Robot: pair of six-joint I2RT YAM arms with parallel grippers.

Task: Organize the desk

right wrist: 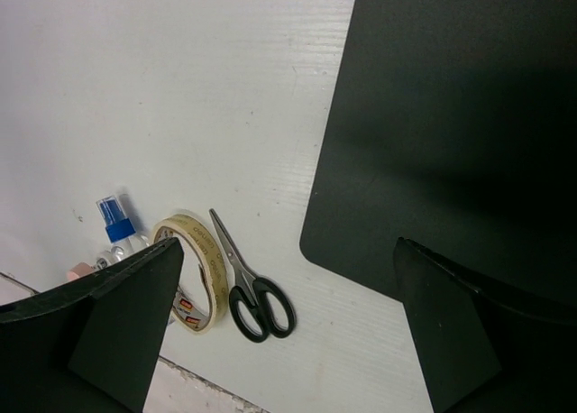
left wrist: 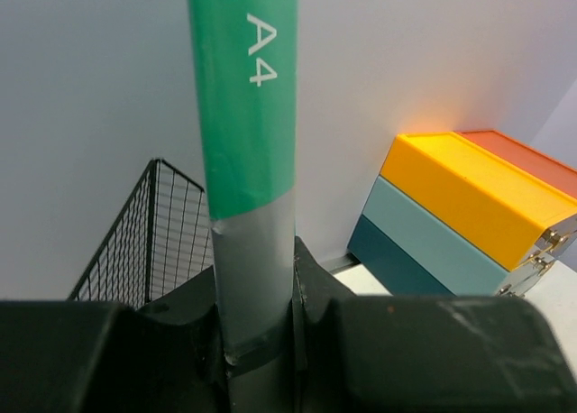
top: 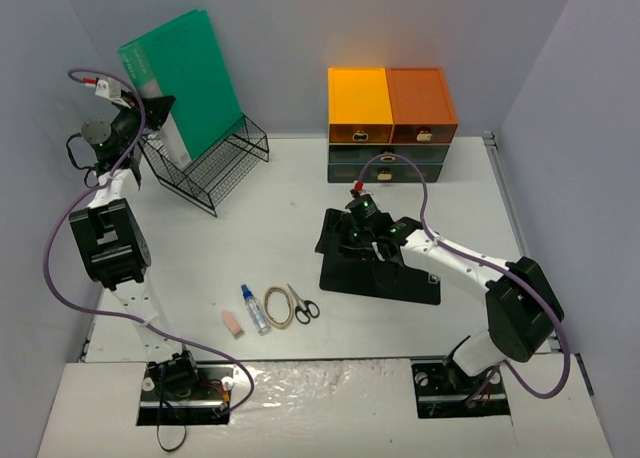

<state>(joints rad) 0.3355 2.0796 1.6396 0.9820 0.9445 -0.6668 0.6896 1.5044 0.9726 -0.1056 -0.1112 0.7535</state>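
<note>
Left tool (left wrist: 257,327) grips the green folder (left wrist: 243,97) upright by its edge, over the wire rack (left wrist: 144,242) at the far-left corner of the white worktop (top: 290,188), while the right tool (right wrist: 288,332) hovers spread open over the black board (right wrist: 451,115).

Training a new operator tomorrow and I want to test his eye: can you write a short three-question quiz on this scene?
1. True or false: the left end effector is shut on the spine of the green A4 folder.
2. The right end effector is: A) open, holding nothing; B) shut on a pen; C) shut on a stapler.
3. In the top view, which item lies just right of the tape roll?
Key: 1 true; 2 A; 3 the scissors.
</note>
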